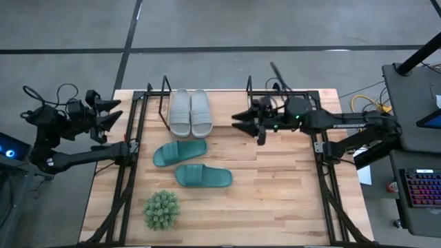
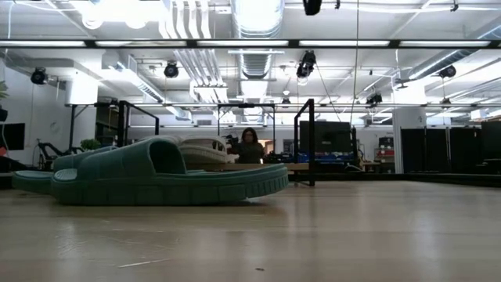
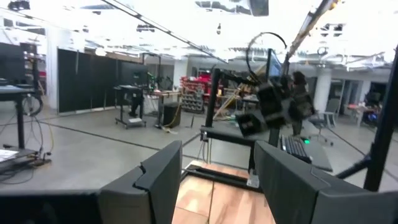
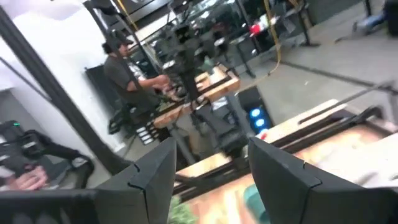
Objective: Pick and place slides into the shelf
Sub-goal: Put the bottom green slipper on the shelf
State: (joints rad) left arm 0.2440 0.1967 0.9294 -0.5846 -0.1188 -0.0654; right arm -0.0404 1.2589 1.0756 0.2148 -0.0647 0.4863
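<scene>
The wooden desk (image 1: 275, 186) carries two teal slides (image 1: 191, 165) near centre, a spiky plant (image 1: 161, 209) at seven o'clock, and the shelf (image 1: 165, 103) holding grey slides (image 1: 190, 112) at eleven.

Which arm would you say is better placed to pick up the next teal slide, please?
Probably the right: its open right gripper hovers over the table near the teal slides, while the left gripper sits open off the table's left edge.

matt rubber slides (image 1: 191, 164), wood table (image 1: 275, 193)
</scene>
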